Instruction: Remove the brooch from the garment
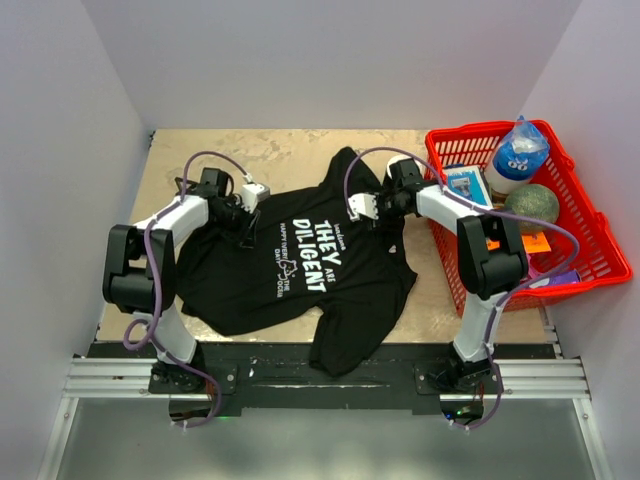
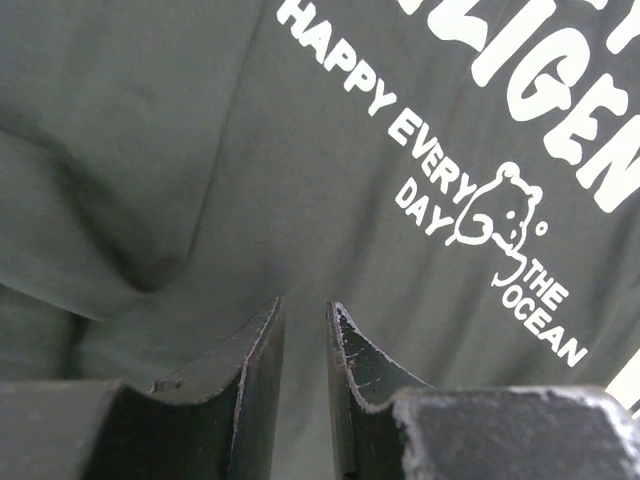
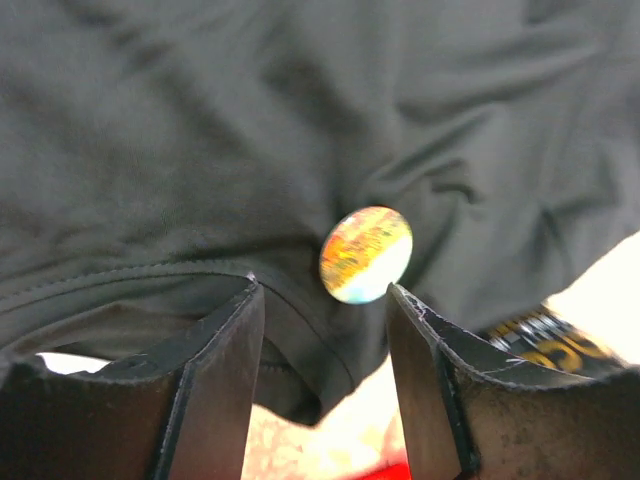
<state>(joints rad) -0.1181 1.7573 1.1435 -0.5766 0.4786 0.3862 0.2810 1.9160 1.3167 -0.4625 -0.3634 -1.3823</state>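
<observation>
The step in hand looks like the final approach to the grasp. A black short-sleeved T-shirt [image 1: 240, 290] lies spread on the tan bench [image 1: 280, 150], and the brooch [image 3: 366, 254], a small round disc with a shimmering orange-to-teal face, sits on the T-shirt close to a stitched edge. The right tool [image 3: 322, 285] hovers there, jaws spread wide and empty, with the disc just beyond its tips. The left tool [image 2: 305, 305] is low over the T-shirt's printed chest, jaws a narrow slit apart; whether they nip cloth I cannot tell. Next, the right tool probably needs to ease forward, close on the disc's rim and pull while the cloth is held down. The T-shirt reads "THEY ARE DILIGENT", "HAPPY EVERY DAY" and "THE OCEAN" beside an outlined bear.
</observation>
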